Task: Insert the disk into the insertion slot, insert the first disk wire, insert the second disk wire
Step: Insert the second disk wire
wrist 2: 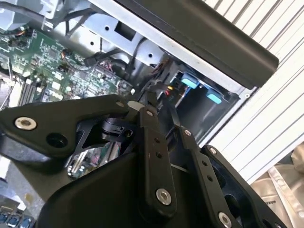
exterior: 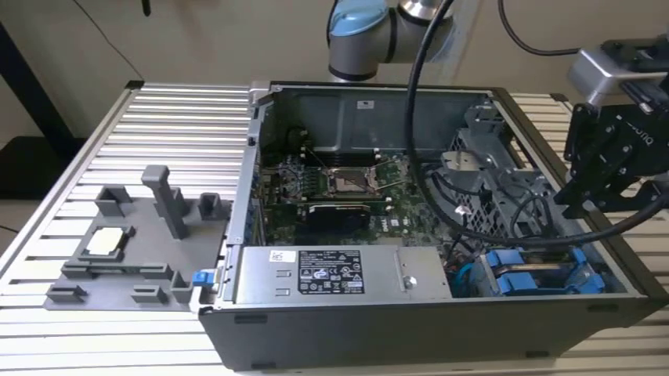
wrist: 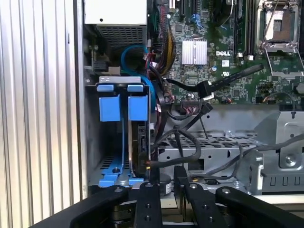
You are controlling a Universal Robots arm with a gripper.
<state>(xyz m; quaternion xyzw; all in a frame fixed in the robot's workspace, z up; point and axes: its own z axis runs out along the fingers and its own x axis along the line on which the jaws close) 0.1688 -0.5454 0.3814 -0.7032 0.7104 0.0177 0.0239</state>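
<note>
Disk (exterior: 528, 276) in its blue carrier, seated in the insertion slot (wrist: 91, 137), in the corner of the open computer case (exterior: 418, 329) at the exterior view's lower right, black cables (wrist: 187, 142) looping just beside, gripper (exterior: 581, 196) hovering above that corner, slightly open.

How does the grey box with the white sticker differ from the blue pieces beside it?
The grey box is dull metal with a white sticker; the blue pieces are bright plastic. The grey box lies broad and flat; the blue pieces are narrower and tucked into a corner of the open computer case. Both sit along the same wall.
</note>
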